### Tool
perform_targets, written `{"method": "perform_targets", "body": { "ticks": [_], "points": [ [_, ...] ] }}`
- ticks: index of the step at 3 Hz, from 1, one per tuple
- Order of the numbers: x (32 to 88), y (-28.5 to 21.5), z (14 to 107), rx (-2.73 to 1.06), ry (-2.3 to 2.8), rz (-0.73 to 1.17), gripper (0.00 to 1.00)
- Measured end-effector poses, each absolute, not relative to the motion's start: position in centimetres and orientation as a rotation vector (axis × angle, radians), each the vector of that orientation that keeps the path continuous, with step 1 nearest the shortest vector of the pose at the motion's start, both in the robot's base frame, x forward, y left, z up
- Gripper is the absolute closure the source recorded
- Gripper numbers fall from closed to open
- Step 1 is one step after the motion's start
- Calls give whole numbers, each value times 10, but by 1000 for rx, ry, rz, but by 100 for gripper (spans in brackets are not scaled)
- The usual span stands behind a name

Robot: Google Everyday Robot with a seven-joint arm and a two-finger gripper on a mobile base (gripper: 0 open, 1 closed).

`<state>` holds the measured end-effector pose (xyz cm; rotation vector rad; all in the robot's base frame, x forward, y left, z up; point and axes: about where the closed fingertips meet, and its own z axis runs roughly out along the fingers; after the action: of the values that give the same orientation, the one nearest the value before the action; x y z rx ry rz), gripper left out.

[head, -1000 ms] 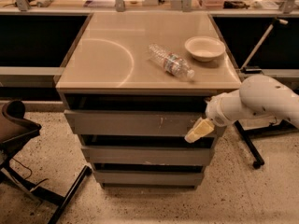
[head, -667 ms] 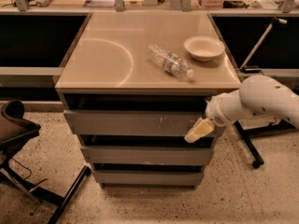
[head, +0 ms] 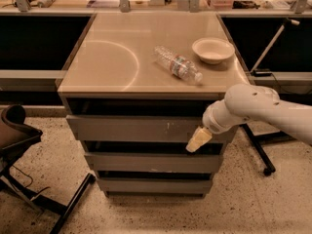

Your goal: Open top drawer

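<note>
The top drawer (head: pixel 136 128) is the widest grey front of three under the beige counter, with white scratch marks right of centre. It stands pulled out a little, with a dark gap above it. My white arm reaches in from the right. The gripper (head: pixel 197 140), with cream-coloured fingers, sits at the drawer front's lower right edge, pointing down and left over the gap to the middle drawer.
A clear plastic bottle (head: pixel 178 65) lies on the counter beside a white bowl (head: pixel 213 50). Two narrower drawer fronts (head: pixel 151 162) sit below. A chair (head: pixel 19 145) with black legs stands at the left. A black stand base (head: pixel 258 150) is at the right.
</note>
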<state>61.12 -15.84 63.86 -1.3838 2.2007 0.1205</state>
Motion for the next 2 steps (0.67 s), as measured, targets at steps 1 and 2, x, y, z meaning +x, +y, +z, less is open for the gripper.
{"method": "perform_targets", "body": {
  "ticks": [1,2],
  "points": [
    [611,-158,639,-1384,2201,121,0],
    [611,-158,639,-1384,2201,121,19]
  ]
}}
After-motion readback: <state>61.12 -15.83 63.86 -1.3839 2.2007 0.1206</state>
